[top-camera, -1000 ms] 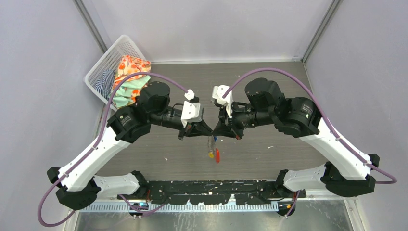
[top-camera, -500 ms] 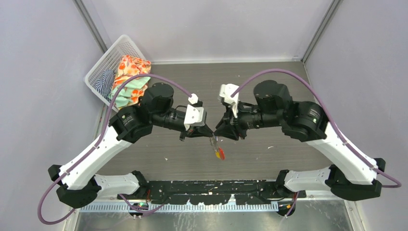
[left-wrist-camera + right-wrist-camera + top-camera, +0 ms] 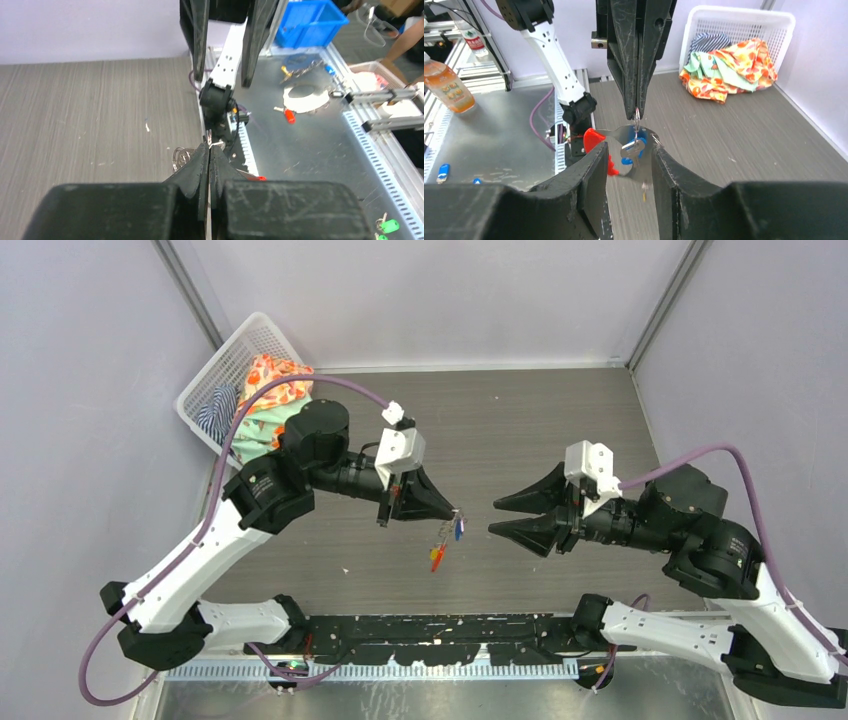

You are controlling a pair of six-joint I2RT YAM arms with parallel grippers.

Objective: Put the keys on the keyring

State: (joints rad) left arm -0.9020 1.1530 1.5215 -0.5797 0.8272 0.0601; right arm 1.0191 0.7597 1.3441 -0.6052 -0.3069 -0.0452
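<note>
The tabletop [image 3: 560, 420] is matt grey wood grain. The keyring [image 3: 636, 125] is shiny metal, its red tag [image 3: 593, 136] and the blue key head [image 3: 641, 143] glossy plastic. The basket [image 3: 215, 375] is white plastic mesh, the cloth [image 3: 268, 390] soft and printed.

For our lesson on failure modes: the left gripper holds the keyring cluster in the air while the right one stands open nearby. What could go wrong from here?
1. The left gripper pinches the keyring by its top loop only, at the very fingertips; a slip could drop it to the table.
2. The blue key and red tag hang free, so they may swing and make a regrasp by the open right gripper miss.
</note>
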